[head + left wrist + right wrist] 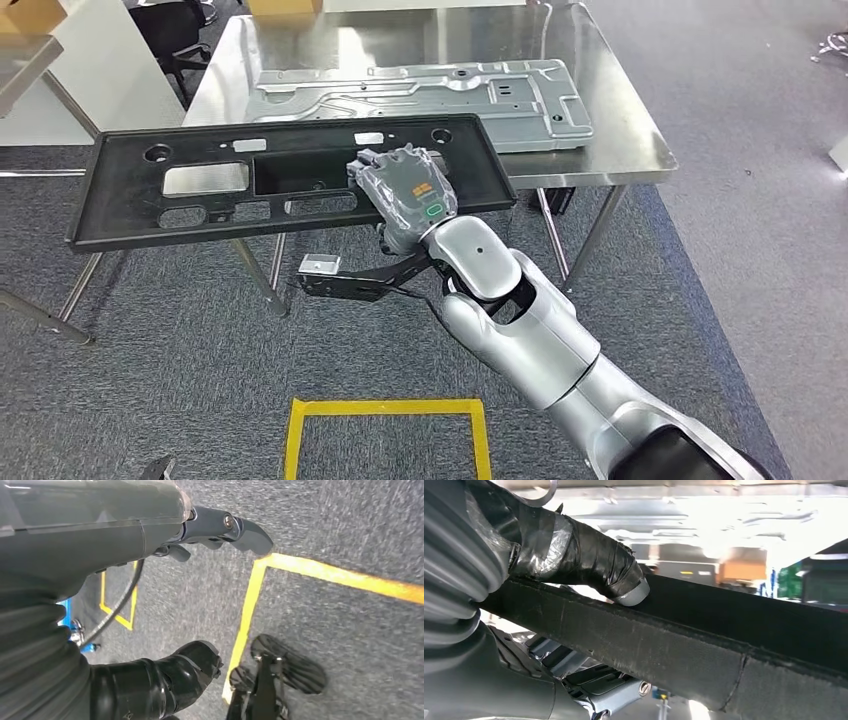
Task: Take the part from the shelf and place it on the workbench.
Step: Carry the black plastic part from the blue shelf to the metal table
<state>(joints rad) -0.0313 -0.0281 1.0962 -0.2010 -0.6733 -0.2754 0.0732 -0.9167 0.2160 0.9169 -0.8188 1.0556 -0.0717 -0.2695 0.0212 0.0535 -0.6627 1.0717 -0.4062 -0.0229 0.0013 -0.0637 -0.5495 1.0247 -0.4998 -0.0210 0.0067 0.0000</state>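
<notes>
My right hand grips the long black plastic panel at its near rim, right of centre, holding it level over the table's near edge. Right wrist view adds the taped thumb pressed on the panel's grainy flat edge. Stainless steel table, shiny; a grey stamped metal plate lies on it behind the panel. Grey carpet floor, yellow tape square. Left wrist view: my left hand hangs above carpet, fingers extended, holding nothing.
</notes>
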